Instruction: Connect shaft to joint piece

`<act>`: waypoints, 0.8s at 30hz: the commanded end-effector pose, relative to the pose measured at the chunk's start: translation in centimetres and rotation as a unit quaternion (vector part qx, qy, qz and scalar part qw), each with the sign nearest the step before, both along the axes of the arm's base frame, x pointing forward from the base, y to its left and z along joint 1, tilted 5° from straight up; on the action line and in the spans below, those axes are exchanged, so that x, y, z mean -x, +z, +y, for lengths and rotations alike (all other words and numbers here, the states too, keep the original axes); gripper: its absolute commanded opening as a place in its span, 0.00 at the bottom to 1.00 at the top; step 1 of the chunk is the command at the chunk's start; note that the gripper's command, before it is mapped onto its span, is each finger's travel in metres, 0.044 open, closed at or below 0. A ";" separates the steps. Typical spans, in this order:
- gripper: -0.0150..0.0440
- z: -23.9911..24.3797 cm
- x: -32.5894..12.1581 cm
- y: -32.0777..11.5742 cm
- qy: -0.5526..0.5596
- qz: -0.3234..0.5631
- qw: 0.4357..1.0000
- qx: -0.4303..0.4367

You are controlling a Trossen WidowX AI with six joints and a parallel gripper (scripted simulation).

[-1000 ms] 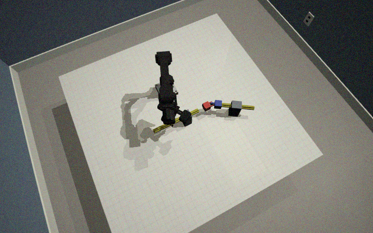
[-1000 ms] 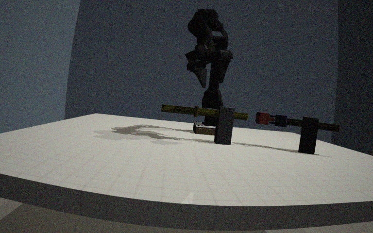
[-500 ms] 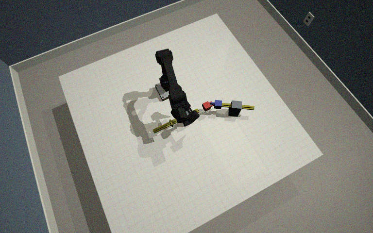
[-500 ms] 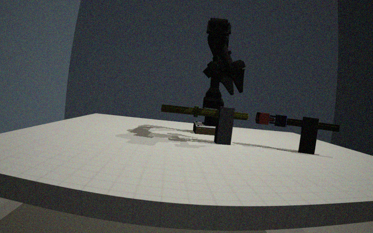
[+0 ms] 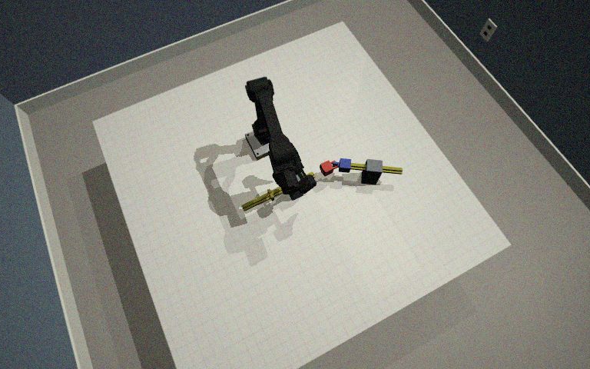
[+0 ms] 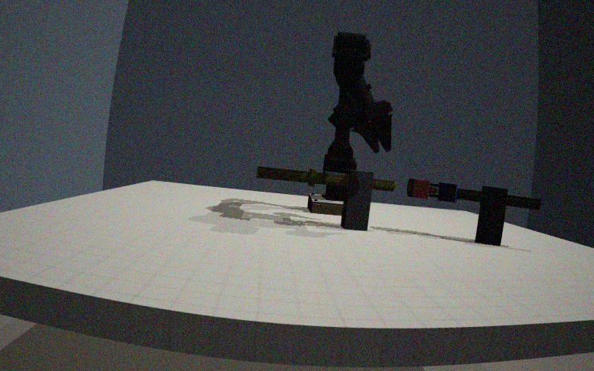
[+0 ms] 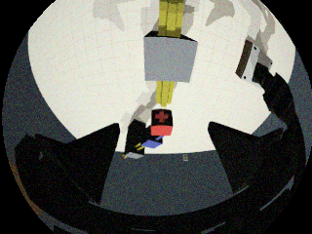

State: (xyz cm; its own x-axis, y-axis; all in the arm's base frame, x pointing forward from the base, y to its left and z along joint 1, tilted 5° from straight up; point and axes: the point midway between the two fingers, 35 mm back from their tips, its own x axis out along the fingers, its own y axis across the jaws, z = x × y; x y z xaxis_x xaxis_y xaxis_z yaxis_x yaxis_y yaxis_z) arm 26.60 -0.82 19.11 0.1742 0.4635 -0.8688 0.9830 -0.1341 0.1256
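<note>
The red joint piece (image 5: 326, 167) (image 6: 418, 188) (image 7: 161, 130) is hinged to a blue piece (image 5: 345, 164) (image 6: 447, 192) (image 7: 152, 144) on the first shaft (image 5: 393, 170) (image 6: 524, 202). Its cross-marked open end shows in the wrist view, facing roughly toward the second shaft (image 5: 256, 201) (image 6: 286, 173) (image 7: 171, 19); exact alignment cannot be told. A gap separates shaft and joint piece. The second block (image 6: 357, 202) (image 7: 170, 58) carries the second shaft and is hidden by the arm in the top view. My gripper (image 6: 381, 149) (image 7: 166, 127) is open and empty, above the shafts, touching nothing.
The first block (image 5: 373, 167) (image 6: 491, 216) (image 7: 134, 155) stands beyond the blue piece. A collar (image 5: 270, 194) (image 6: 312, 177) sits on the second shaft, on the side of its block away from the joint. The arm's base plate (image 5: 256, 145) (image 6: 326, 207) is behind the second shaft.
</note>
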 end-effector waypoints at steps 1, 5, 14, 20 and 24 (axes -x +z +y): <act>1.00 -3.9 -0.7 0.1 0.019 -0.022 0.999 0.031; 1.00 -9.7 -0.7 0.1 0.059 -0.047 0.994 0.077; 1.00 -21.8 3.5 -0.4 0.156 -0.066 0.974 0.153; 1.00 -22.7 4.1 -0.4 0.164 -0.066 0.971 0.158; 1.00 -22.7 4.1 -0.5 0.163 -0.065 0.972 0.159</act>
